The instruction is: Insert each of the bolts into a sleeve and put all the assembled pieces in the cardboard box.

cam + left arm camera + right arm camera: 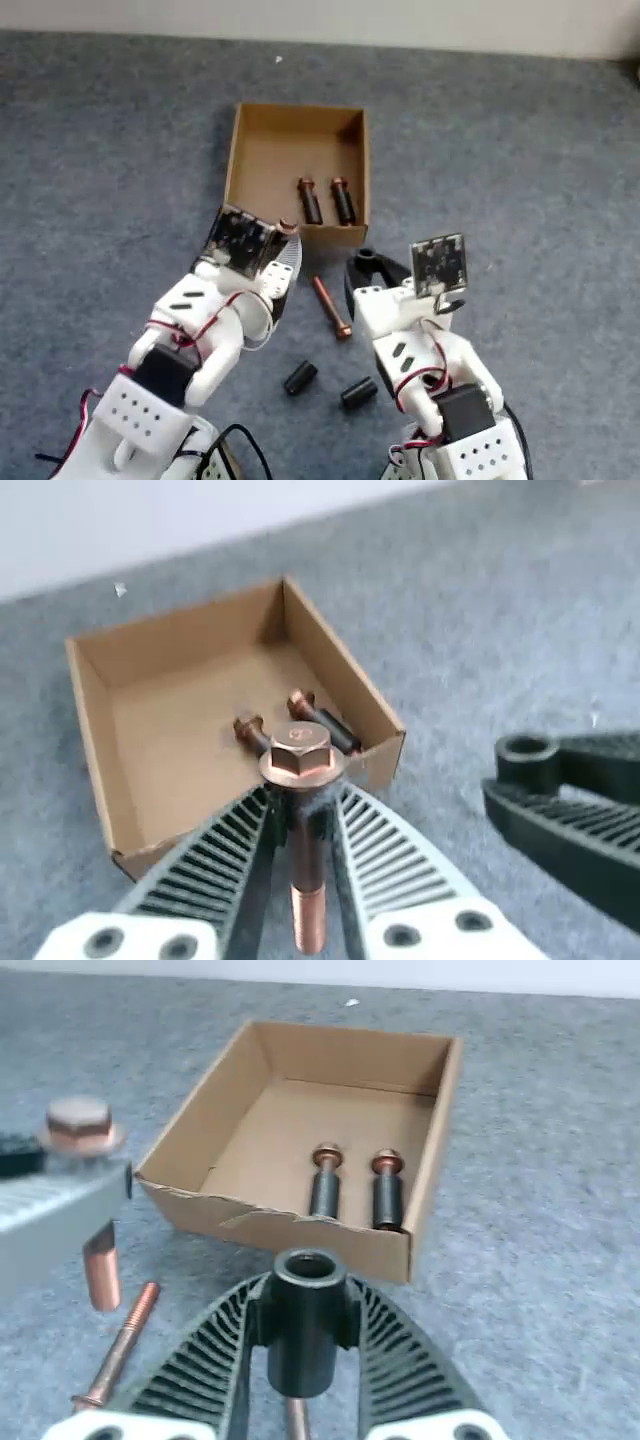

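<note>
My left gripper (303,802) is shut on a copper bolt (303,770), head up, held by its shank just in front of the cardboard box (170,730). Seen from above, this gripper (284,250) is at the box's (280,160) front left corner. My right gripper (305,1300) is shut on a black sleeve (305,1325), held upright with its bore showing. From above it (365,266) hangs just before the box's front right corner. Two assembled pieces (309,200) (343,200) lie in the box. A loose bolt (330,307) lies on the carpet between the grippers.
Two loose black sleeves (299,378) (359,392) lie on the grey carpet between the arm bases. The right wrist view shows the left gripper's bolt (80,1128) off to one side and the loose bolt (115,1350) on the carpet.
</note>
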Robot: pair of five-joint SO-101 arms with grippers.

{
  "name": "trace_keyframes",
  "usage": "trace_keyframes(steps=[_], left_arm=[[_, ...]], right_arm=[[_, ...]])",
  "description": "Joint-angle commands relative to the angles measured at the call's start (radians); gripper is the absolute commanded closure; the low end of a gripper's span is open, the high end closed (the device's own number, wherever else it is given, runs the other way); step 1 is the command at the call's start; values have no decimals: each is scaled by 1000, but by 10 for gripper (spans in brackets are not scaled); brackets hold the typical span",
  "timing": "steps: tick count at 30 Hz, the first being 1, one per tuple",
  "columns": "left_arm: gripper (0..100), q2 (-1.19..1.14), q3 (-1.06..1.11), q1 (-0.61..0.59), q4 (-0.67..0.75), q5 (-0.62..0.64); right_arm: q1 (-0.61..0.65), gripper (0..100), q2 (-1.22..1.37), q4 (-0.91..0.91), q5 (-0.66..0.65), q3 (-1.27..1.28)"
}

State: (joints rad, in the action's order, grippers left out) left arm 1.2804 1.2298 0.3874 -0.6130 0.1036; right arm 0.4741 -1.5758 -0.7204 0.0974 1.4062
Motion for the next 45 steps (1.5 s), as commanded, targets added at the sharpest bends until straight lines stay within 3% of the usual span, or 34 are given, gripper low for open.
trace_keyframes(steps=[1,5,12,19,24,30,45], left_arm=[[994,101,-5,-53,34,68],[994,199,-5,-77,34,140],[994,294,-4,-68,34,221],[994,294,45,-44,68,324],[994,300,147,44,189,356],[994,302,236,59,336,358],[994,303,237,64,338,353]], right_arm=[[27,993,-71,102,0,41],[81,993,-150,176,-20,137],[193,993,-263,188,-226,269],[237,993,-255,188,-230,275],[248,993,-255,188,-230,275],[245,993,-255,188,-230,278],[217,993,-255,188,-232,285]])
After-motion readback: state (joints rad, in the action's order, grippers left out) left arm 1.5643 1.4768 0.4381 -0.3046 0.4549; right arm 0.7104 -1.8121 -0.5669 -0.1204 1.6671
